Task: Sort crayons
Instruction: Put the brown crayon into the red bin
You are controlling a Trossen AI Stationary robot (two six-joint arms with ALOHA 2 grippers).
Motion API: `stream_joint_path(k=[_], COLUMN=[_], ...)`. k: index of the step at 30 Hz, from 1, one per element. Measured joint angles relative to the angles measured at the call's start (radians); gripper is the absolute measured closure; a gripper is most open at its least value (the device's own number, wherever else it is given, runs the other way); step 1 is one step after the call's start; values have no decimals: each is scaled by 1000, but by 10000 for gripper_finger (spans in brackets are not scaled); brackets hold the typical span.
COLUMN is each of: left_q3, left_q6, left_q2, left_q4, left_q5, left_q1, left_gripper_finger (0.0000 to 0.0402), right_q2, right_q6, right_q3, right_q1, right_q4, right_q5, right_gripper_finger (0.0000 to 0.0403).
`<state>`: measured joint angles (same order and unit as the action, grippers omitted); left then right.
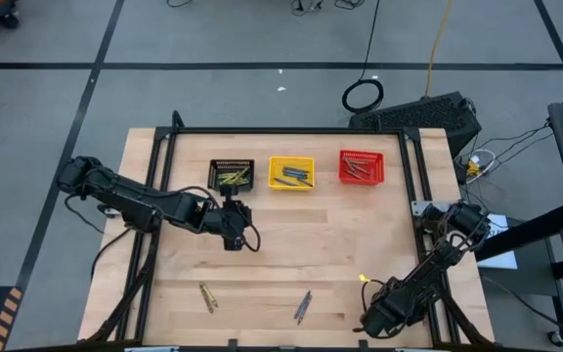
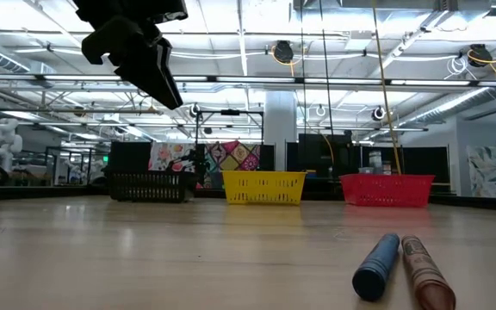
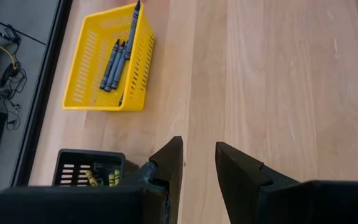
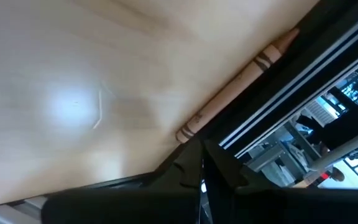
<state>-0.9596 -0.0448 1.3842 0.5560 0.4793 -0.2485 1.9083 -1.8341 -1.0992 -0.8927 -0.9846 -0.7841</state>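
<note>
On the left, the left claw hangs above the pale wooden plank worktop just in front of the black mesh basket, its two dark wedge fingers standing apart with nothing between them. That basket holds olive-yellow wax crayons; the yellow mesh basket beside it holds blue crayons, and the red mesh basket further right holds brownish-red ones.

Loose sticks lie near the front edge: an olive-yellow pair below the left claw, its long axis running roughly front to back, then a blue crayon lying against a brownish-red crayon near the middle. The left arm looks the nearer to the olive pair.

At the right front corner the right claw is shut and empty, low beside a paper-wrapped brownish crayon lying along the dark frame rail.
</note>
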Motion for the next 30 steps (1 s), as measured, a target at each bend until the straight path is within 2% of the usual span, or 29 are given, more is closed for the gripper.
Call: stream_joint_path(k=[20, 24, 30], left_q3=[0, 0, 0], left_q6=[0, 0, 0], left_q2=[0, 0, 0], left_q4=[-1, -5, -27], left_q5=[0, 0, 0], left_q1=[0, 0, 0], left_gripper_finger=[299, 299, 299], right_q2=[0, 0, -1], right_q6=[17, 25, 16], right_q3=[80, 81, 80], right_q1=[-24, -25, -38], right_q4=[67, 86, 88], right_q5=[-6, -60, -58], right_gripper_finger=[403, 403, 403])
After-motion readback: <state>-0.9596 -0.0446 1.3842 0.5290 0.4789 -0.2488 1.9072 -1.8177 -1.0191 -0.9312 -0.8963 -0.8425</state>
